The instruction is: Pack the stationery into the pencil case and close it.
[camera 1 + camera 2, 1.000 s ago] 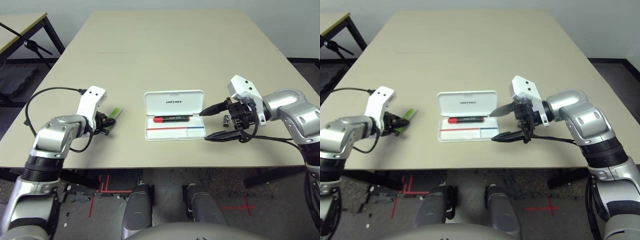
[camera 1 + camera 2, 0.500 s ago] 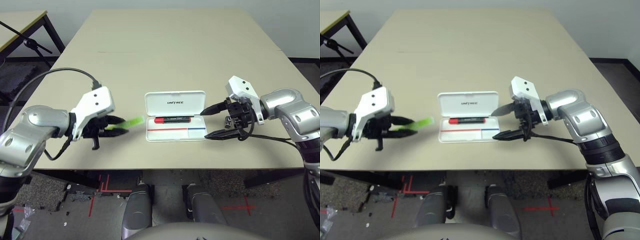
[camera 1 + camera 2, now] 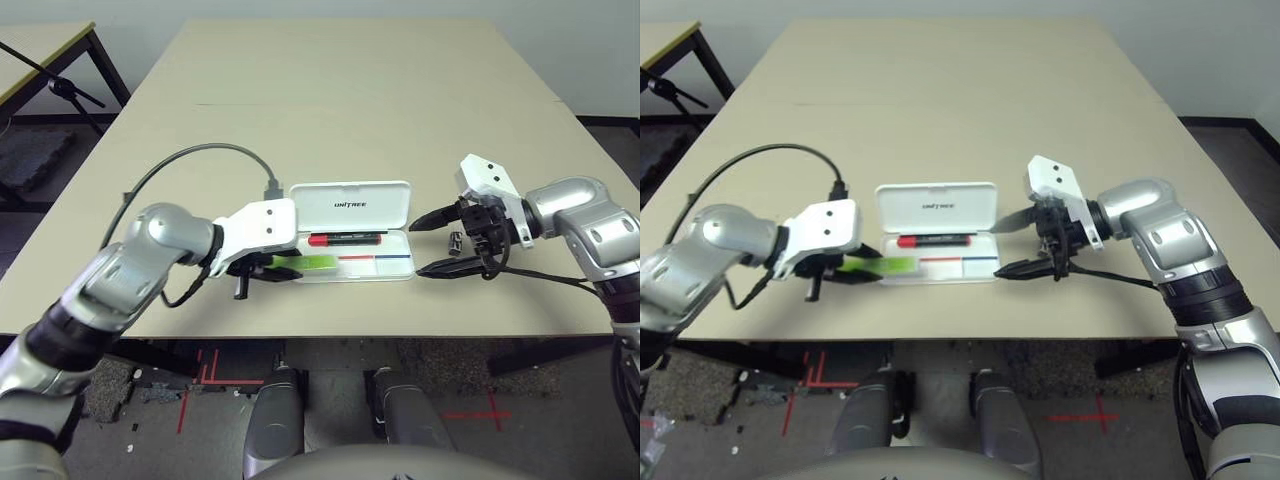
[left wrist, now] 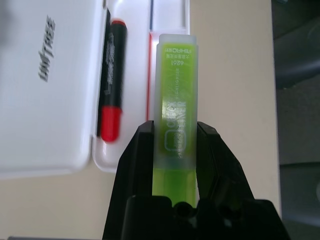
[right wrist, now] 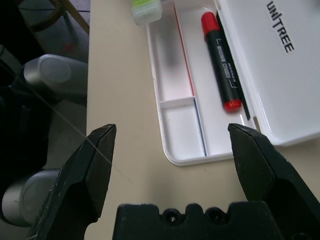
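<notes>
The case [image 3: 350,230] lay open on the table [image 3: 340,90], lid flat behind the tray, with the marker [image 3: 345,239] lying in the tray along the hinge. The highlighter [image 4: 176,112] was clamped between the fingers of the left gripper [image 4: 174,145] and was held over the tray's left end. A small metallic piece [image 3: 453,241] stood on the table just right of the case. Beside it the right gripper [image 3: 432,243] was held over the table, fingers spread wide and gripping nothing.

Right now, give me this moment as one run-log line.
left hand: holds highlighter above case | marker: in case | right hand: open, beside case
</notes>
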### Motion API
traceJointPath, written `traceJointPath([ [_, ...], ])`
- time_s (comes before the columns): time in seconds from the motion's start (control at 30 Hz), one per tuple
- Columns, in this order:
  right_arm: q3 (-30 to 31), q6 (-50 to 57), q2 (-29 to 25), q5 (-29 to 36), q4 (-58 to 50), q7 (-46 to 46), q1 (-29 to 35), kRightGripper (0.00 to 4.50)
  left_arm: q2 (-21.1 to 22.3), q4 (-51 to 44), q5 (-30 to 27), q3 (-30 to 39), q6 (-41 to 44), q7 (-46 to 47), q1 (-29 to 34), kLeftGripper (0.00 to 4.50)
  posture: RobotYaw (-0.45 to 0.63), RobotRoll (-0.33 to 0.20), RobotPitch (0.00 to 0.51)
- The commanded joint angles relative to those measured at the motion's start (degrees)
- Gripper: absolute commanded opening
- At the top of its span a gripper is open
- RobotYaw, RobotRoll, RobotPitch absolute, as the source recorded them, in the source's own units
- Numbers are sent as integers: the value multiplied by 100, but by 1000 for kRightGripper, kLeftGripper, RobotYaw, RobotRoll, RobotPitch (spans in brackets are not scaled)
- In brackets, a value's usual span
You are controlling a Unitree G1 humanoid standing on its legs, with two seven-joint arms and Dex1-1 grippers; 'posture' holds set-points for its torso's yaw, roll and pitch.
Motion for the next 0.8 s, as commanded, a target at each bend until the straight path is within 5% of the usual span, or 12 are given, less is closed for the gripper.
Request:
traceJointPath([
  [0.03,24,-23,-100,-44,-44,53,56,4500,-209,267,200,-316,-82,-146,-196,1083,0,0,81],
  [0.43,-6,-29,-199,-75,-138,7,157,4500,-1018,652,427,-648,30,-3,-299,1083,-14,0,78],
  [0.8,35,-35,-124,-103,-164,-66,191,4500,-1248,1204,861,-715,-161,151,-332,1083,-20,0,76],
])
